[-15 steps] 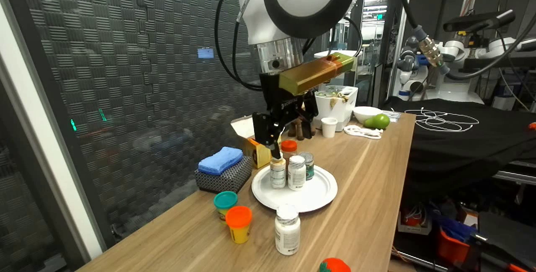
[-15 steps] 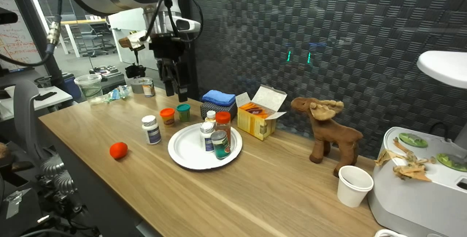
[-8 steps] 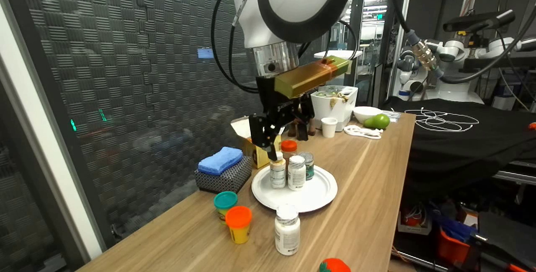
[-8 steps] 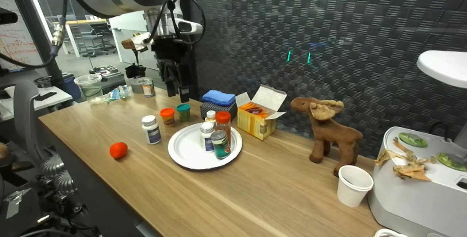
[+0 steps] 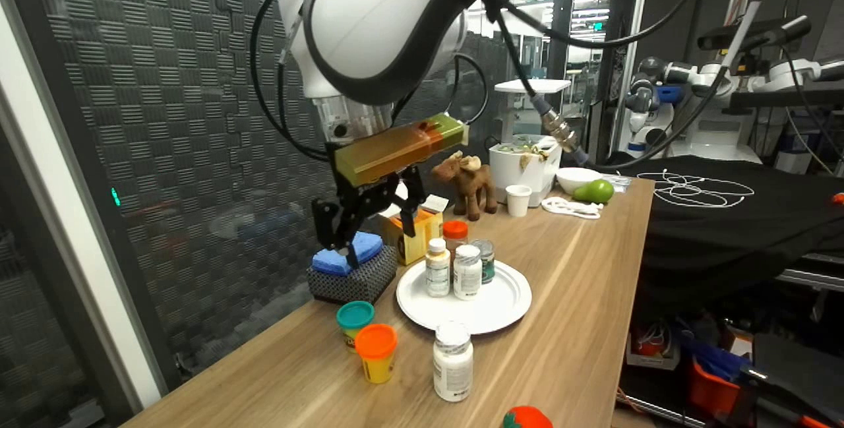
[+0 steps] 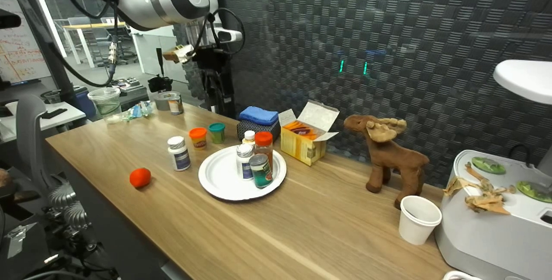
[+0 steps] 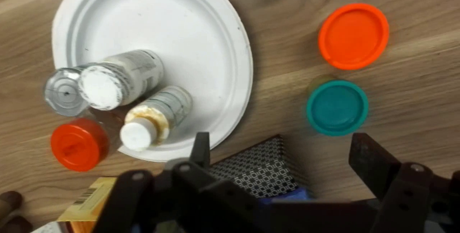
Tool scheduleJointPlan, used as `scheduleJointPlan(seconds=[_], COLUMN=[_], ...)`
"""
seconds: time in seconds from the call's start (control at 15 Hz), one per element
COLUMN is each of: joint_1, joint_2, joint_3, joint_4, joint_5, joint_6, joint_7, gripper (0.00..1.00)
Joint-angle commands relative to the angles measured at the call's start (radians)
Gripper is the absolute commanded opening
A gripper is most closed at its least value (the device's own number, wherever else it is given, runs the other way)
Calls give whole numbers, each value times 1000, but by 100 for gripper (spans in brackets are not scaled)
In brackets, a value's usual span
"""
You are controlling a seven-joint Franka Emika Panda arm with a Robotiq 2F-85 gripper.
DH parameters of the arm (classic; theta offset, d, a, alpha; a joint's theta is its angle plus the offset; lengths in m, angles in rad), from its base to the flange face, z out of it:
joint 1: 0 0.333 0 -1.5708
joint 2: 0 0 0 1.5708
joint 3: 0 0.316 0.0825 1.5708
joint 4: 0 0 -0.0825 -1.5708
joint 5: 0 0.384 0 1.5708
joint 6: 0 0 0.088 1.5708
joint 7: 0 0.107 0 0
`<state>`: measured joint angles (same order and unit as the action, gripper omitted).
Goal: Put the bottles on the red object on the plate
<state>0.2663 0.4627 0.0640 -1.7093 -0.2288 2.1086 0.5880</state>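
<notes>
The wide-apart, empty black fingers (image 7: 372, 164) likely had to come straight down around the blue cloth on the patterned box.

All views share the plate (image 7: 179, 46), from above.

We see smooth plastic on the white bottles (image 5: 453, 370), a matt paper-like plate (image 6: 218, 176), a wood-grained table (image 6: 302, 219), a plush moose (image 6: 396, 159), a cardboard box (image 6: 299, 147) and soft-looking cloth (image 6: 258, 115).
</notes>
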Motion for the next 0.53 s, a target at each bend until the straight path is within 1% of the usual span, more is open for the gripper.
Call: scheduleJointPlan(seconds=[0.0,0.13,0.47], joint_1=[33,46,43], joint_2=[120,152,199], joint_3=[0,-7,2], joint_4=[150,175,204], joint_5=[35,47,120], joint_6=[-27,-25,-11], joint_7=[-10,-1,-18], gripper=[100,100,100])
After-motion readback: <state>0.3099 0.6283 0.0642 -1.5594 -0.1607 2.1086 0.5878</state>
